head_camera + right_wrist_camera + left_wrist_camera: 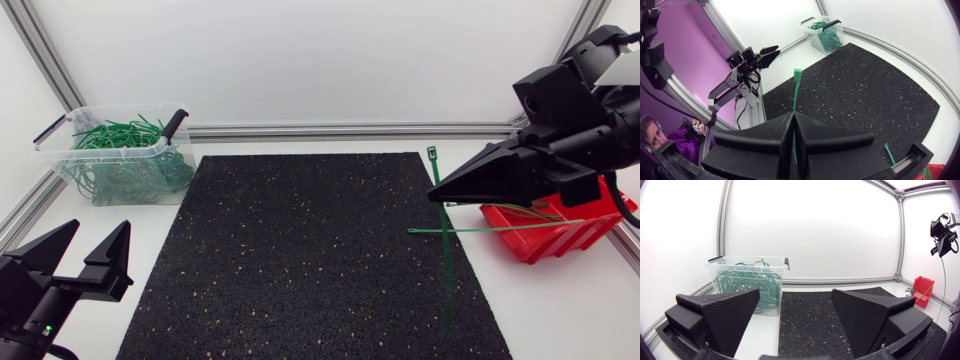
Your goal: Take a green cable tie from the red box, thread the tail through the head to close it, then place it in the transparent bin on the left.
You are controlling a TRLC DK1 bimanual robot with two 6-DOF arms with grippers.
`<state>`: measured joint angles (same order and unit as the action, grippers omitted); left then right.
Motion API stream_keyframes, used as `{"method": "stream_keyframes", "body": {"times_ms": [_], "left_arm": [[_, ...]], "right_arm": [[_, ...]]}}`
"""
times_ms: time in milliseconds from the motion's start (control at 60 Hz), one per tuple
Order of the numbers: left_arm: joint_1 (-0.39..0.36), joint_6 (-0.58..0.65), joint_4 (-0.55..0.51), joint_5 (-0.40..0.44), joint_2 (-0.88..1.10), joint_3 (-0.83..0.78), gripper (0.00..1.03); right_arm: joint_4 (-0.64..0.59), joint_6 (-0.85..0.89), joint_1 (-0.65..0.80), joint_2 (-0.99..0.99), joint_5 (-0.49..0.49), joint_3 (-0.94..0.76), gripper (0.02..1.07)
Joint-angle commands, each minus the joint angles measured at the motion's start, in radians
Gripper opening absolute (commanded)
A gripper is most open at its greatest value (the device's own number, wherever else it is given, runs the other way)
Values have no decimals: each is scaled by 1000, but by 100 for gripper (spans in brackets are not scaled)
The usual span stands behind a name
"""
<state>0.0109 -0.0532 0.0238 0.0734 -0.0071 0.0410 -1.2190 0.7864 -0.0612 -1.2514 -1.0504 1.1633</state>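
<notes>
My right gripper hovers above the mat's right side, shut on a green cable tie. The tie hangs nearly upright, with its head at the far end. In the right wrist view the strap rises from between the closed fingers of my right gripper. The red box sits at the right edge, below that arm, and a second tie pokes out of it over the mat. The transparent bin, full of green ties, stands at the back left. My left gripper stands open and empty at the front left.
A black speckled mat covers the middle of the table. Aluminium frame rails run along the back and sides. From the left wrist view the bin is ahead of my left gripper, and the red box is far across the mat.
</notes>
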Motion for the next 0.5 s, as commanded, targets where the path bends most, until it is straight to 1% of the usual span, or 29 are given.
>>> {"method": "stream_keyframes", "body": {"times_ms": [0,50,100,183,233,333,417,483], "left_arm": [[-8,-19,-7,5,-7,-43,100],[-14,-19,-7,6,-7,-43,100],[-22,-19,-5,8,-7,-39,100],[-40,-20,-5,11,2,-18,100],[-58,-25,-7,12,24,-1,100],[-92,-50,8,12,118,45,100],[-101,-62,25,12,208,86,100],[-121,-74,25,11,260,125,100]], "right_arm": [[46,-93,-23,-11,-7,-28,8],[108,-185,-35,-8,-5,-39,8],[191,-276,-48,3,21,-60,8],[380,-472,-115,35,109,-113,8],[460,-566,-155,46,168,-134,8],[550,-685,-249,52,282,-154,8],[619,-757,-328,61,388,-166,8],[659,-812,-377,64,443,-168,8]]}}
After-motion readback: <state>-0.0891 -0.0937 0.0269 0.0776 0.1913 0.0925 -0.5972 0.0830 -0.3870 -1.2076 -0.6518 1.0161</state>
